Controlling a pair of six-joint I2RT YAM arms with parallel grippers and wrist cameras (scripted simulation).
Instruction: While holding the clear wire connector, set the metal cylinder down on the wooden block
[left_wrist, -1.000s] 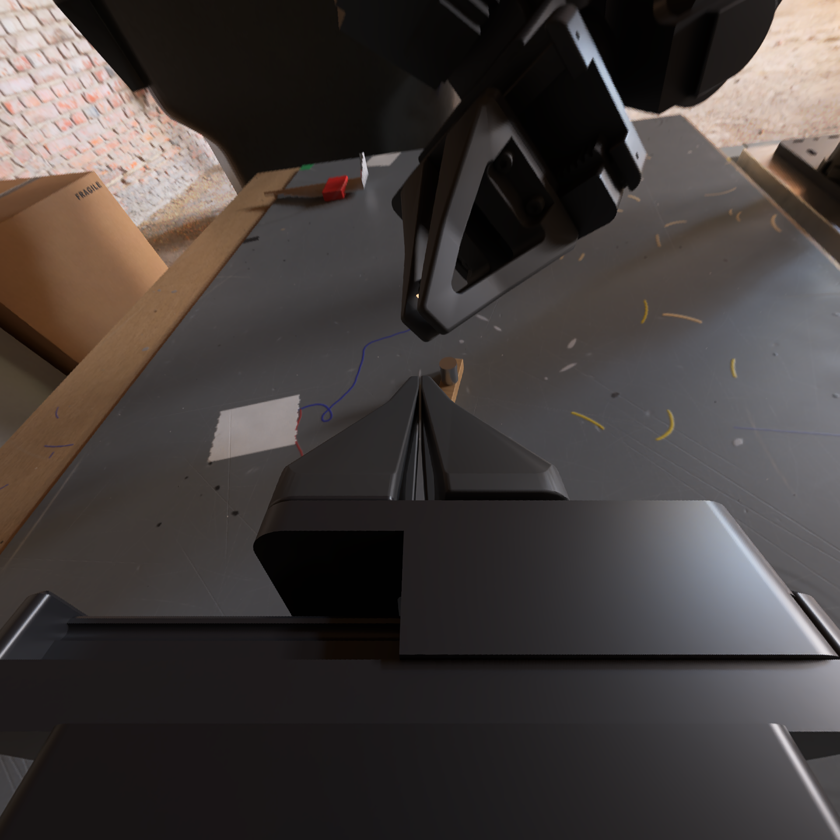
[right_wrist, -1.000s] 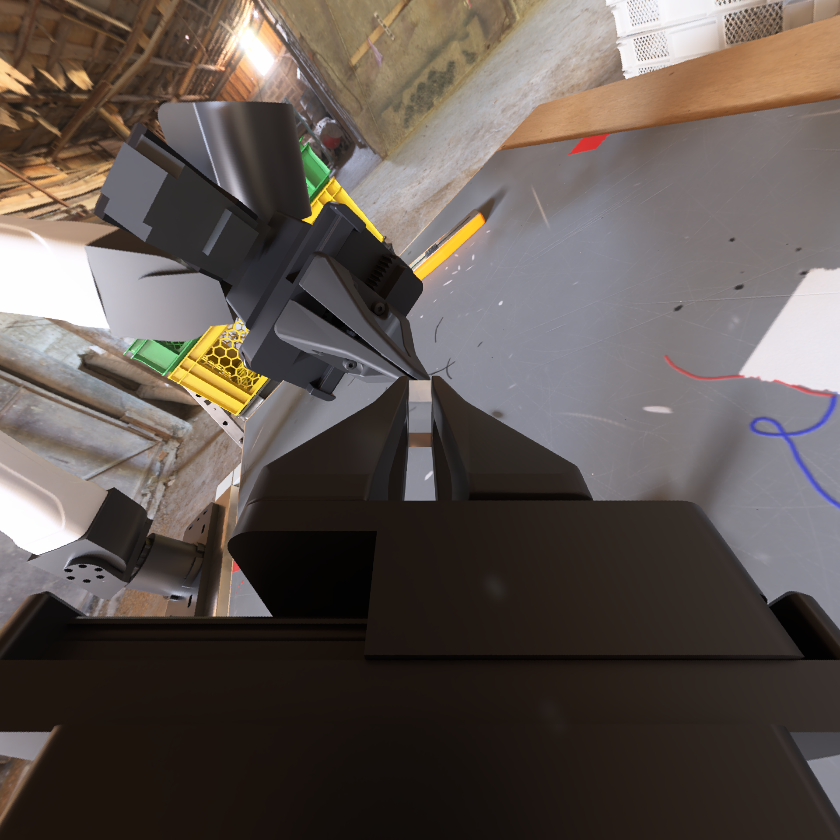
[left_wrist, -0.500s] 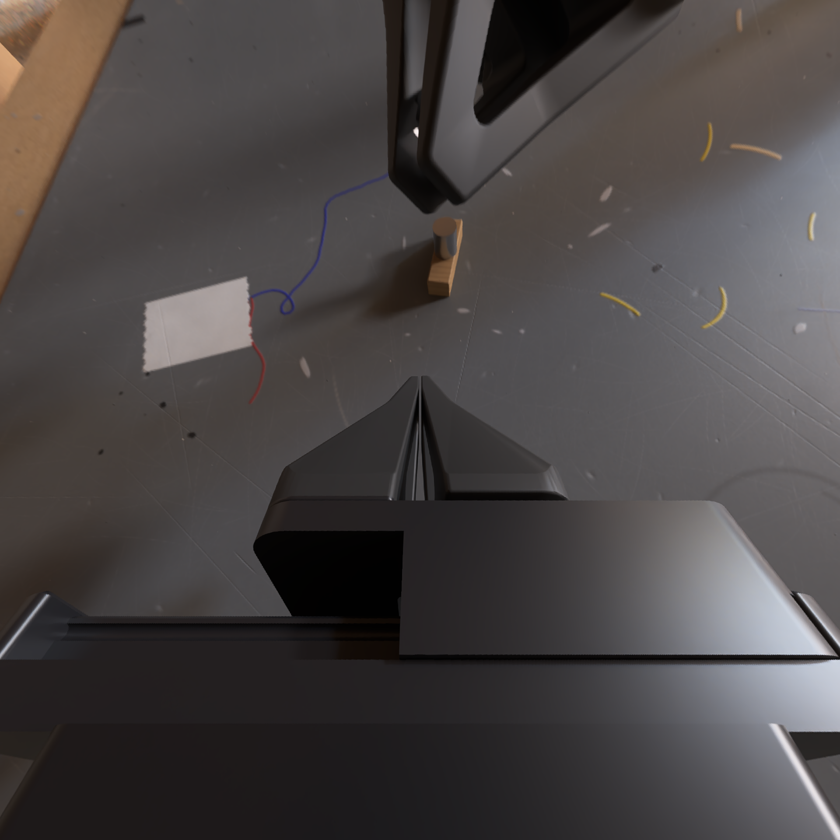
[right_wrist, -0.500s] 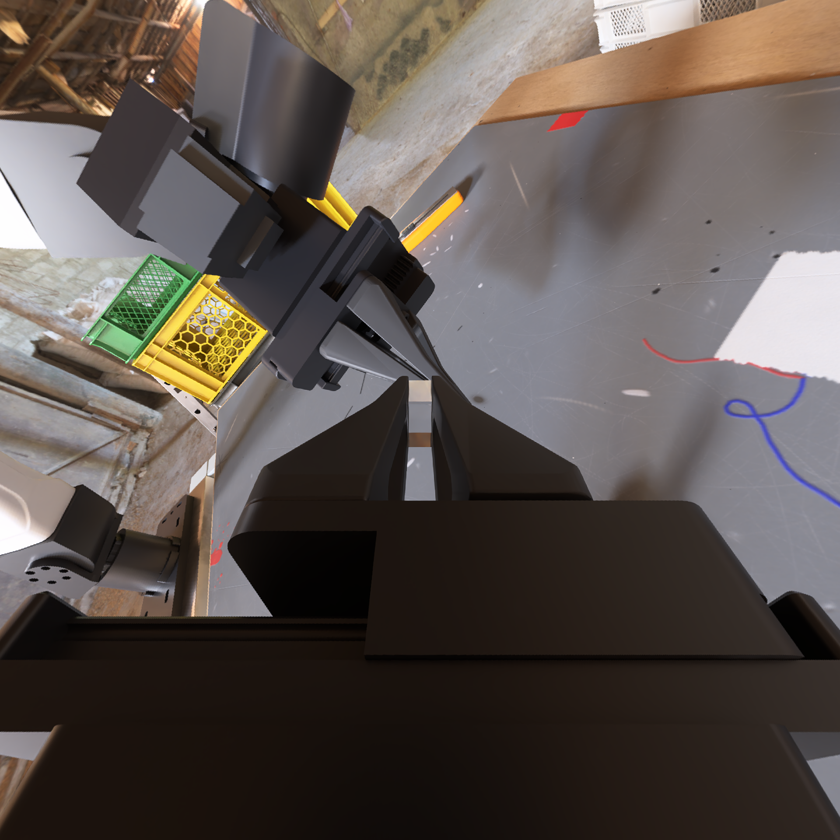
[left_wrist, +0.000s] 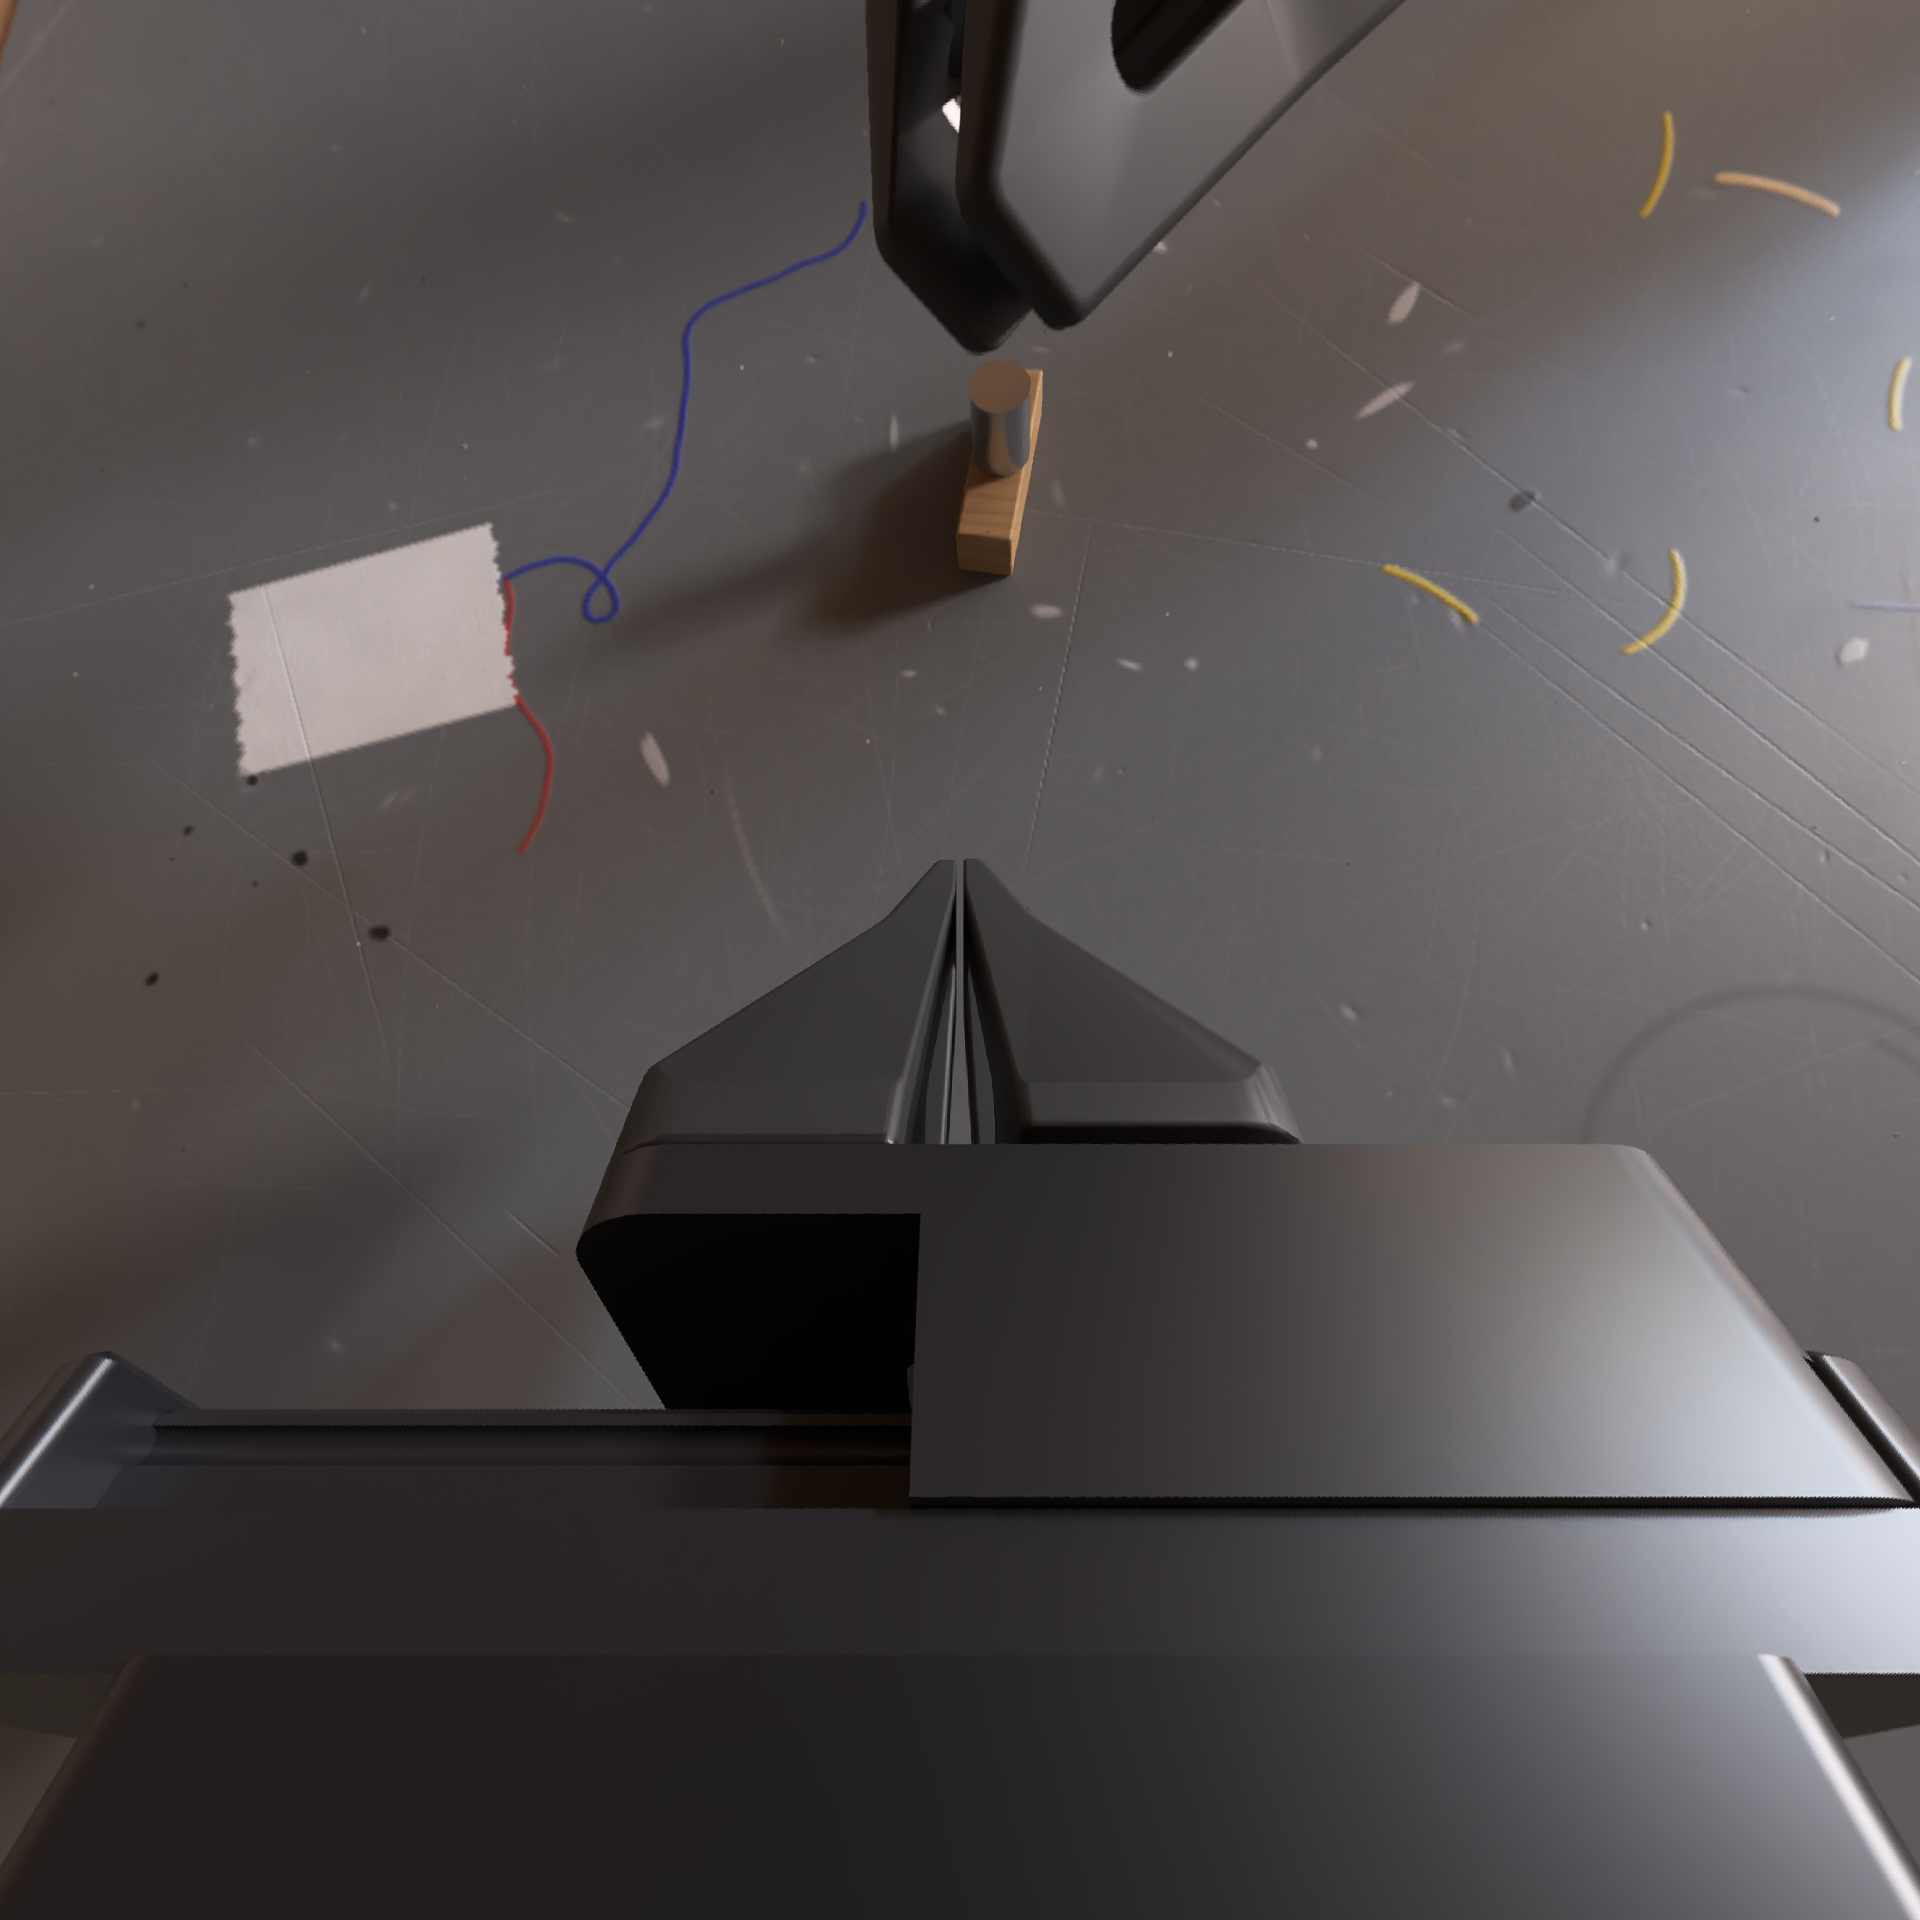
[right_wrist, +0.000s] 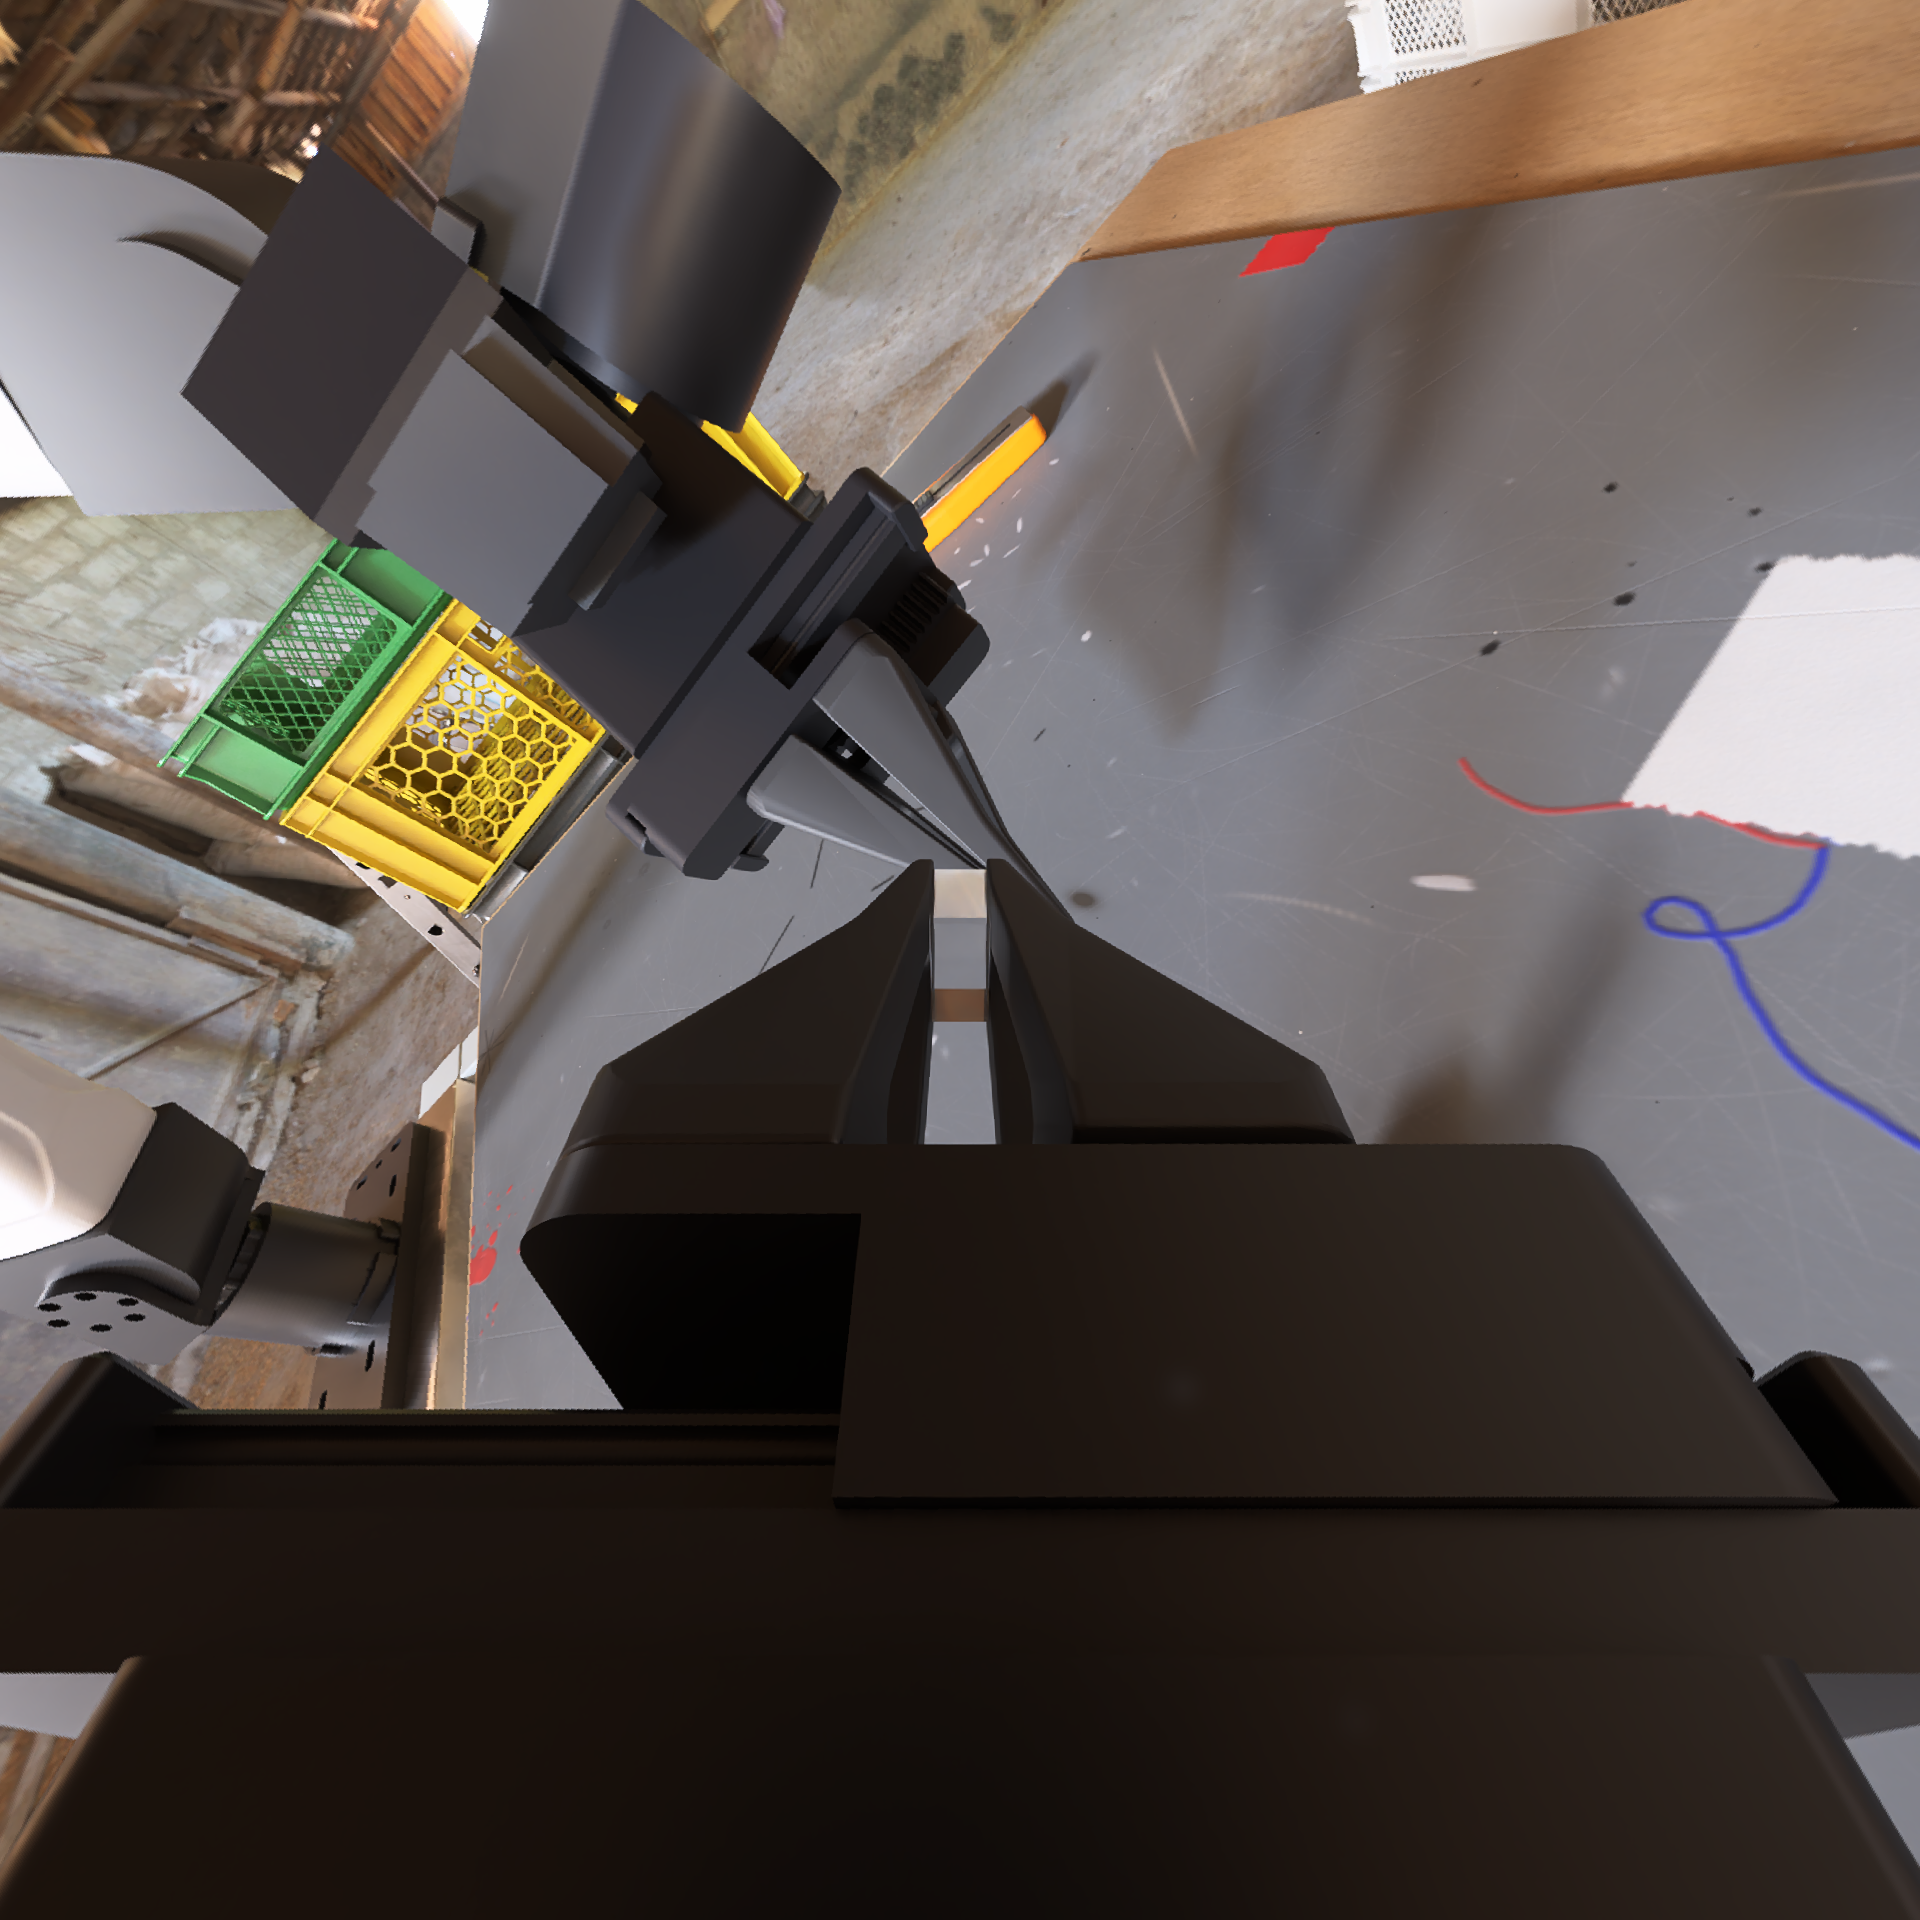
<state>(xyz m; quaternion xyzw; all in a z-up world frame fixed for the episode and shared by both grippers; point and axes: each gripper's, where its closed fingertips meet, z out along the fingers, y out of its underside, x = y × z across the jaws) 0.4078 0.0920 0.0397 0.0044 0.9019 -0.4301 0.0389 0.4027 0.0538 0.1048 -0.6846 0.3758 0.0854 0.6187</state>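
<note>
grey scratched worktop (left_wrist: 1247, 831), littered with a white paper scrap (left_wrist: 369, 649), a blue wire (left_wrist: 686, 416), a red wire (left_wrist: 535, 769) and yellow shavings (left_wrist: 1429, 592). green crate (right_wrist: 301, 665) and yellow crate (right_wrist: 457, 748) off beyond the worktop edge. metal cylinder (left_wrist: 1000, 421): upright, shiny-sided, flat dull top, standing on the middle of the small wooden block (left_wrist: 995, 509). right tool (left_wrist: 997, 301) just above it, clamped on the pale clear wire connector (right_wrist: 959, 935). left tool (left_wrist: 956, 883) pressed closed, holding nothing, well back from the block.
</note>
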